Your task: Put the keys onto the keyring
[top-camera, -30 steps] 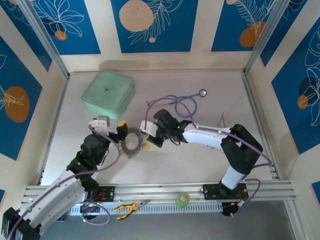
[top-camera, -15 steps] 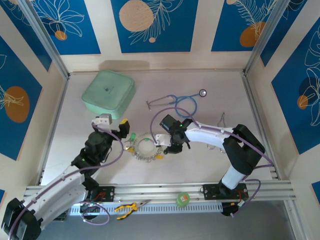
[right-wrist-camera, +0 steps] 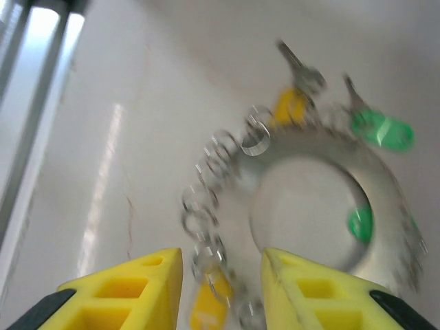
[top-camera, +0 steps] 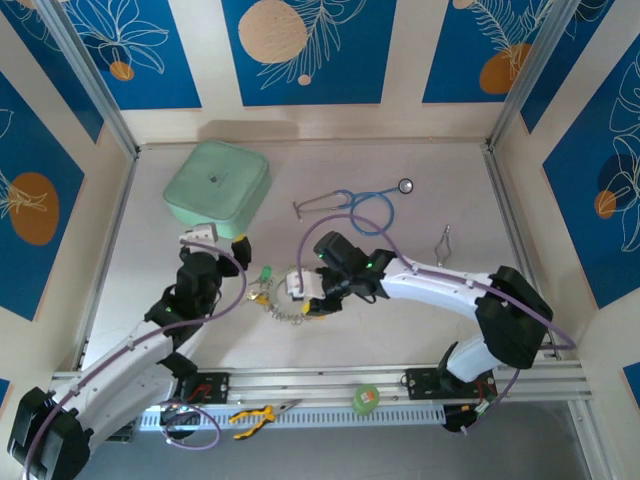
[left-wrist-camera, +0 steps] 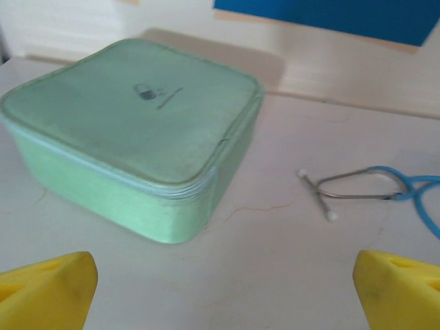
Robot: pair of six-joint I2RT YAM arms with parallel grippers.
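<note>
The keyring [top-camera: 284, 297], a thin silver ring strung with small keys and green and yellow tags, lies flat on the table between the arms. In the right wrist view the keyring [right-wrist-camera: 382, 180] is blurred, with a green tag [right-wrist-camera: 382, 130] at its far side. My right gripper [top-camera: 303, 300] is open at the ring's right edge. My right gripper [right-wrist-camera: 221, 289] has its yellow fingers straddling a string of small rings and a yellow tag [right-wrist-camera: 206, 306]. My left gripper [top-camera: 232, 248] stands open up-left of the ring, apart from it, and my left gripper [left-wrist-camera: 221, 292] holds nothing. The black-headed key is hidden.
A mint-green zip case [top-camera: 217, 187] sits at the back left, close in front of the left gripper, where the case [left-wrist-camera: 130, 130] looms large. A blue stethoscope [top-camera: 365, 205] lies behind the right arm. A small silver clip [top-camera: 443, 240] lies right. Pliers [top-camera: 255, 413] and a green roll [top-camera: 366, 398] rest on the front rail.
A second ago the left gripper was at the keyring; the ring now lies on the table and that gripper has barely moved. The right gripper swung sideways over the ring's right edge.
</note>
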